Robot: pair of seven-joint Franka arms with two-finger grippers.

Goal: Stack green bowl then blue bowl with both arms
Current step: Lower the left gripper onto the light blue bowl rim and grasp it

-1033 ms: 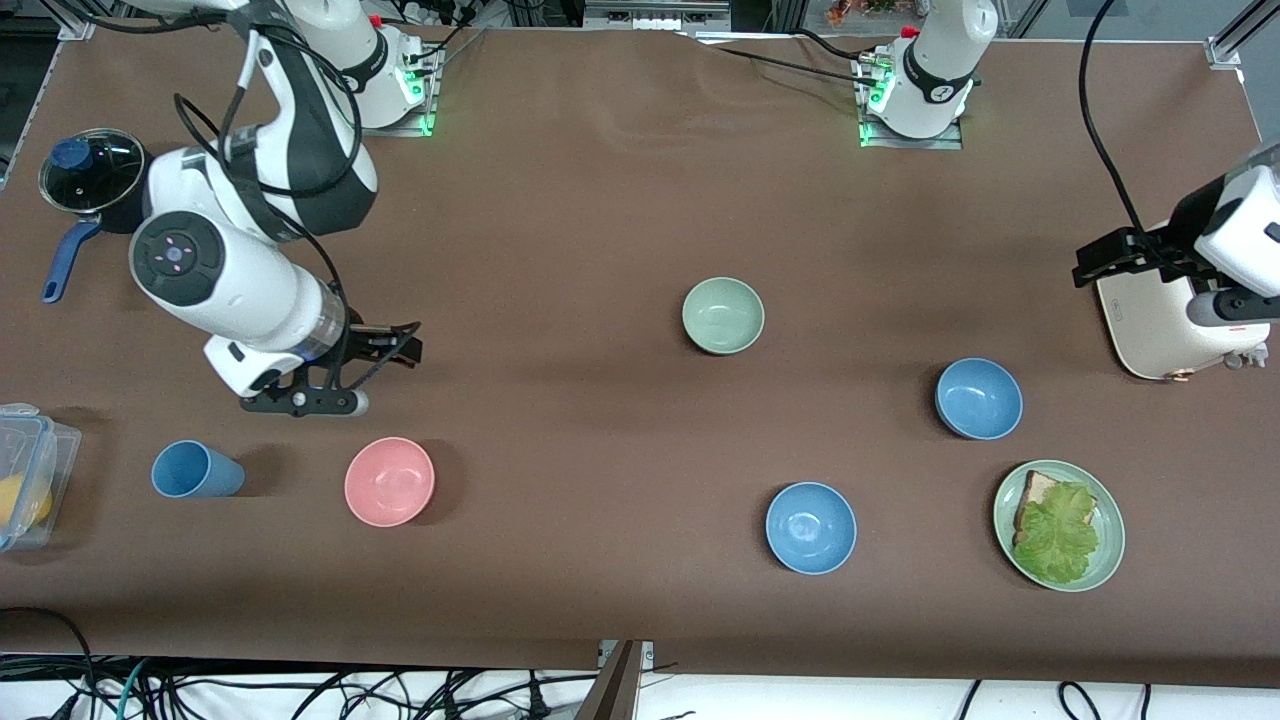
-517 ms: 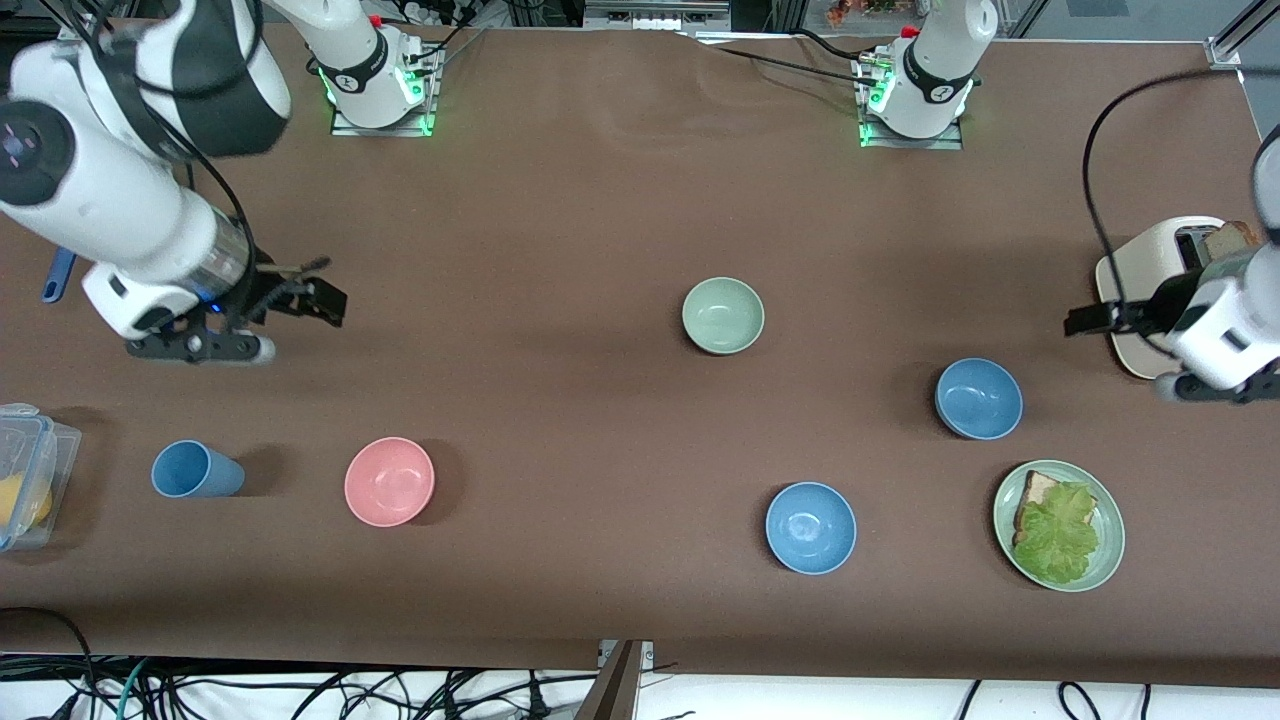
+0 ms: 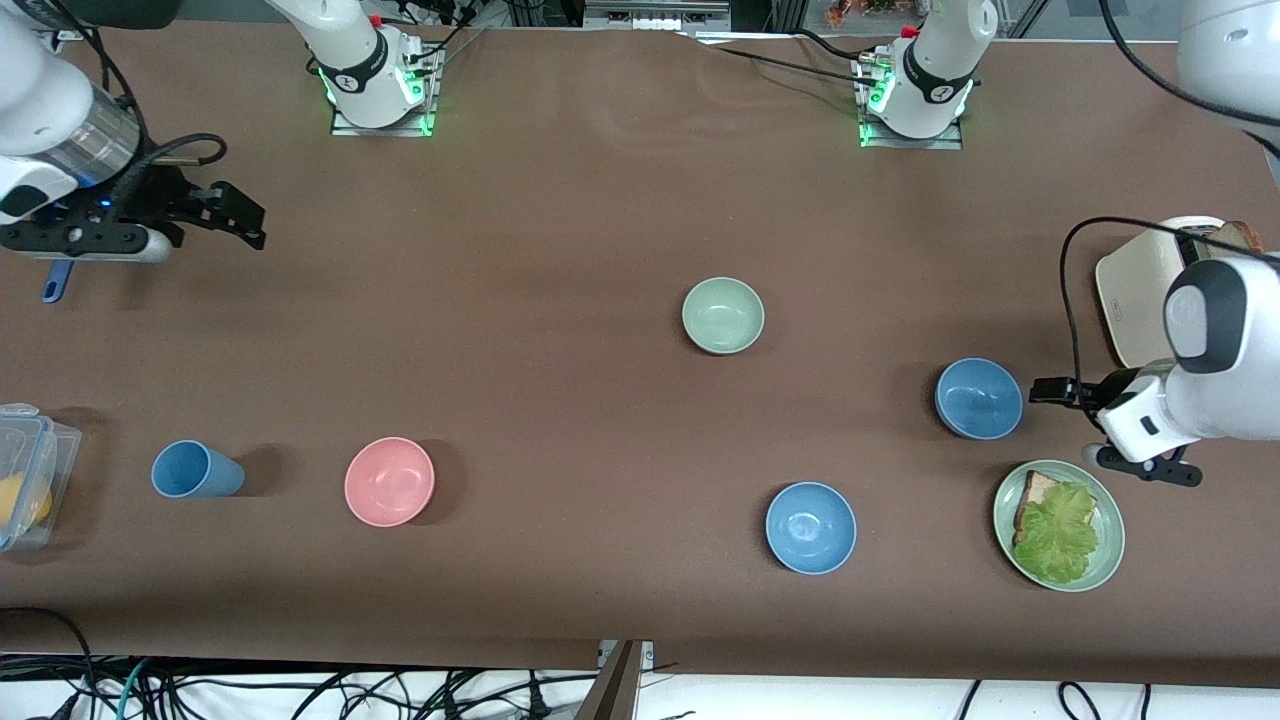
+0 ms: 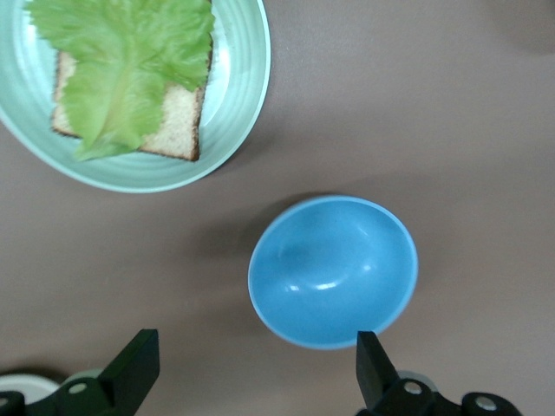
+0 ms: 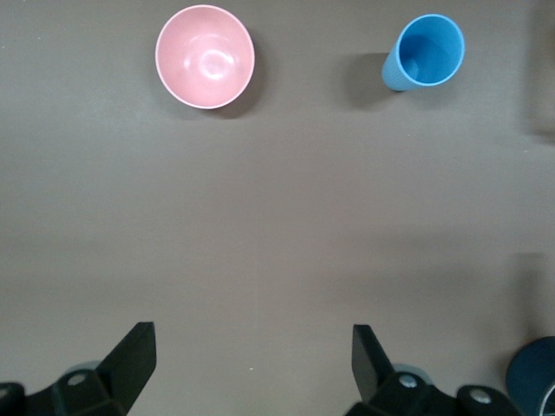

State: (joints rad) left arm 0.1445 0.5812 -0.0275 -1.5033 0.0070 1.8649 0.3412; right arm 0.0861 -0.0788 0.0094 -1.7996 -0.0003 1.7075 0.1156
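- Two grippers show up on my screens, and both hold nothing.
- My left gripper (image 3: 1045, 390) hangs over the table just beside a blue bowl (image 3: 979, 398), at the left arm's end of the table.
- My left wrist view shows its two fingers (image 4: 134, 368) spread wide apart, with that blue bowl (image 4: 333, 270) sitting ahead of them and not touching them.
- My right gripper (image 3: 235, 215) is up over the bare table (image 3: 560, 210) at the right arm's end.
- My right wrist view shows its fingers (image 5: 130, 354) spread wide too, with only brown table between them.
- I see the green bowl (image 3: 723, 315) sitting by itself near the middle of the table, well apart from both grippers.
- I see a second blue bowl (image 3: 811, 527), closer to the front camera than the green bowl.
- I see a green plate (image 3: 1105, 560) with toast (image 3: 1035, 490) and lettuce (image 3: 1056, 535) on it, near the first blue bowl and closer to the front camera.
- I see a pink bowl (image 3: 389, 481) and a blue cup (image 3: 195, 470) side by side toward the right arm's end; the cup is closer to that end.
- I see a clear box (image 3: 30, 470) at the table edge past the cup.
- I see a cream toaster (image 3: 1140, 290) at the left arm's end, partly hidden by the arm.
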